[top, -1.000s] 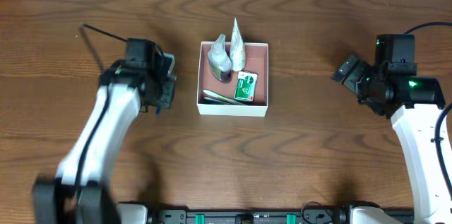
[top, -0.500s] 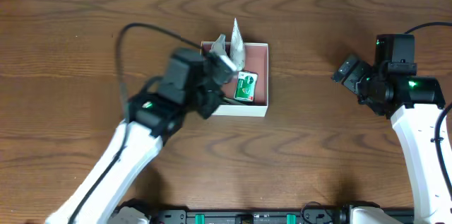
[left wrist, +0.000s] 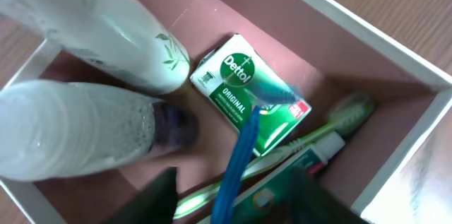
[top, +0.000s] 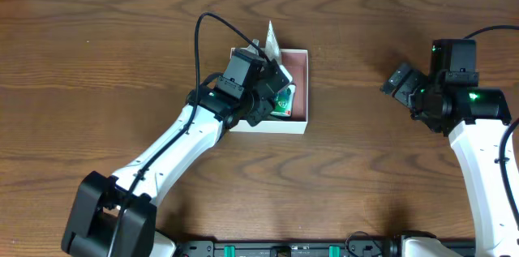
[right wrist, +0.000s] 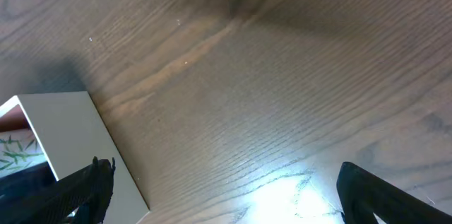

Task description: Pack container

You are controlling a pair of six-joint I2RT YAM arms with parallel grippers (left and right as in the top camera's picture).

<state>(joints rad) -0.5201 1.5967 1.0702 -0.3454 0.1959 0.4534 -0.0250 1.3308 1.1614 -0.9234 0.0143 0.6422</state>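
While the left gripper hangs over the container at mid-table, fingers apart about a blue handle, bottles, soap packet and toothbrush crowd the walls. The right gripper, spread wide, stands well apart.

Robot lab bench is indicated: left arm and right arm are based along a black rail at the overhead frame's bottom edge, a cable is left exposed, a plain wood-grain table is used.

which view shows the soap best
Left wrist: the soap lies in the box, its green label readable. Overhead, the left arm covers part of it. The right wrist view misses it.
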